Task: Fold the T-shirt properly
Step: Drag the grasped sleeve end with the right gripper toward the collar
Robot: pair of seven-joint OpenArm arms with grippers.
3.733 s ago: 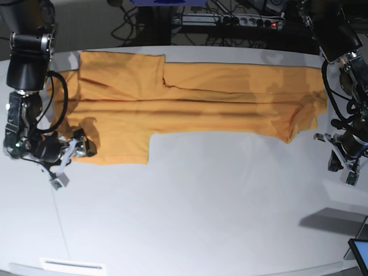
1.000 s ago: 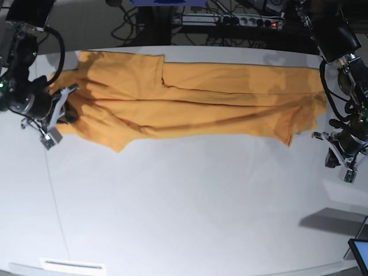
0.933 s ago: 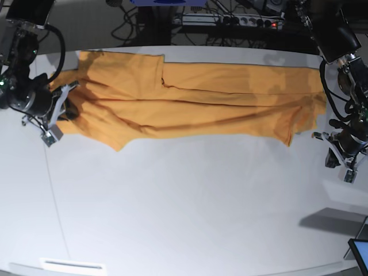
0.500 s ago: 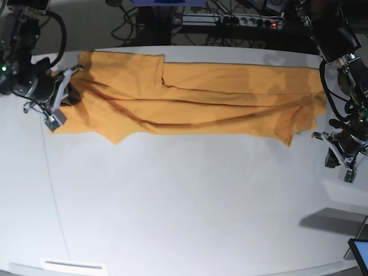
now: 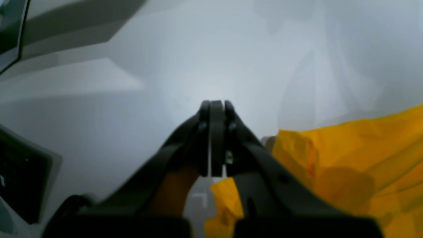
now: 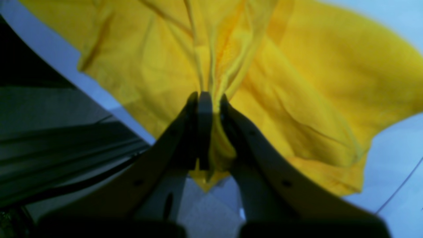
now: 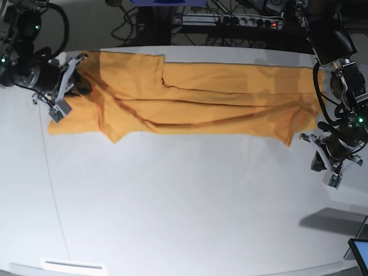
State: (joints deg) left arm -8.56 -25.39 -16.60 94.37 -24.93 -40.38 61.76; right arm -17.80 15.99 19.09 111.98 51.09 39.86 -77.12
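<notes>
The orange-yellow T-shirt (image 7: pixel 218 98) lies as a long folded band across the far side of the white table (image 7: pixel 190 201). At its left end in the base view, my right gripper (image 7: pixel 77 86) is shut on a bunched fold of the cloth. The right wrist view shows that gripper (image 6: pixel 208 99) with cloth (image 6: pixel 297 82) pinched between its fingers and spreading beyond them. My left gripper (image 7: pixel 319 164) hovers just off the shirt's right end, shut and holding nothing. In the left wrist view its jaws meet at the gripper (image 5: pixel 213 105), with the T-shirt's edge (image 5: pixel 347 158) to its right.
Cables and a power strip (image 7: pixel 230 20) lie behind the table's far edge. A screen corner (image 7: pixel 359 253) shows at the lower right. A white label strip (image 7: pixel 72 265) sits at the front left edge. A thin line (image 7: pixel 52 190) runs down the table's left side.
My right gripper has carried the shirt's left front portion toward the table's far edge, narrowing the cloth there. My left gripper has shifted slightly toward the front and inward, still shut.
</notes>
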